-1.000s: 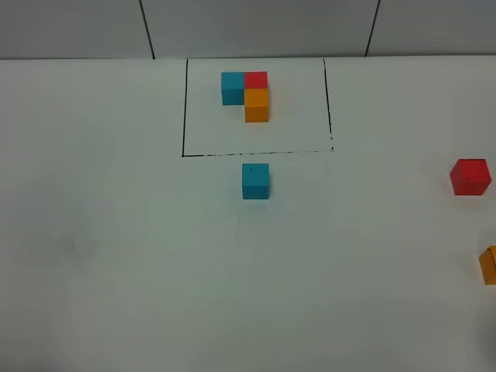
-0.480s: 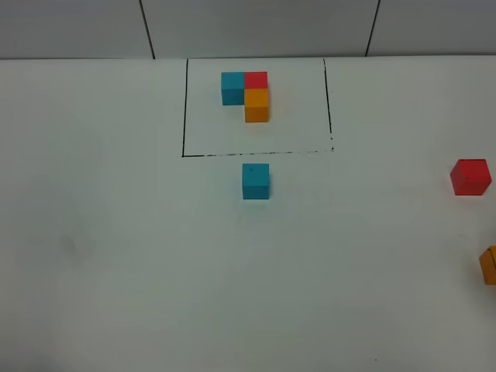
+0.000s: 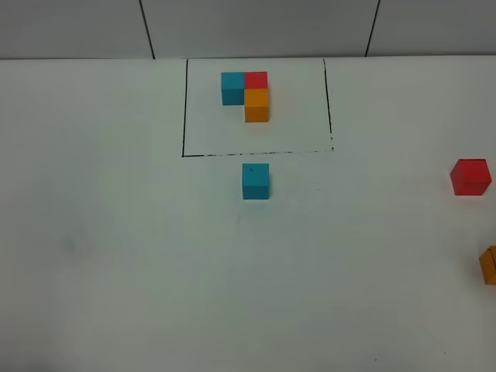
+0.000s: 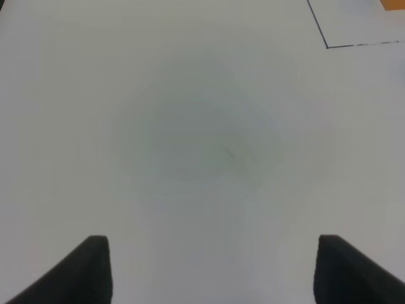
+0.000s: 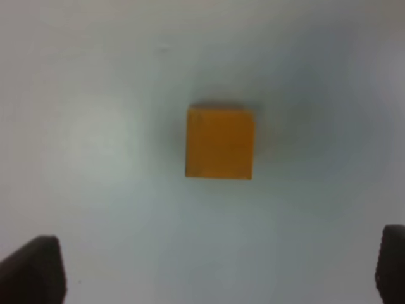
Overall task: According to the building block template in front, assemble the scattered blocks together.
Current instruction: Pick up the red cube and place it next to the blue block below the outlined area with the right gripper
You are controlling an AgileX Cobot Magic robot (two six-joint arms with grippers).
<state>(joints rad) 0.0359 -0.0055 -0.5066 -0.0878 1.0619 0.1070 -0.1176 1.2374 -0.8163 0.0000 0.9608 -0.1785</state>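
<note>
The building block template (image 3: pixel 246 94), a blue, red and orange cluster, sits inside a thin black outline (image 3: pixel 184 108) at the back of the table. One scattered blue cube (image 3: pixel 256 180) rests just in front of that outline. Far right lies the red cube (image 3: pixel 470 177), and the orange cube (image 3: pixel 488 265) is cut by the picture's right edge. In the right wrist view the orange cube (image 5: pixel 220 143) lies ahead of my right gripper (image 5: pixel 214 266), which is open and apart from it. My left gripper (image 4: pixel 215 269) is open over bare table. Neither gripper shows in the high view.
A white table (image 3: pixel 116 256) fills the high view, with a grey panelled wall (image 3: pixel 256 27) behind it. The left wrist view catches one corner of the black outline (image 4: pixel 327 46) and a sliver of orange (image 4: pixel 393 3) at the picture's edge.
</note>
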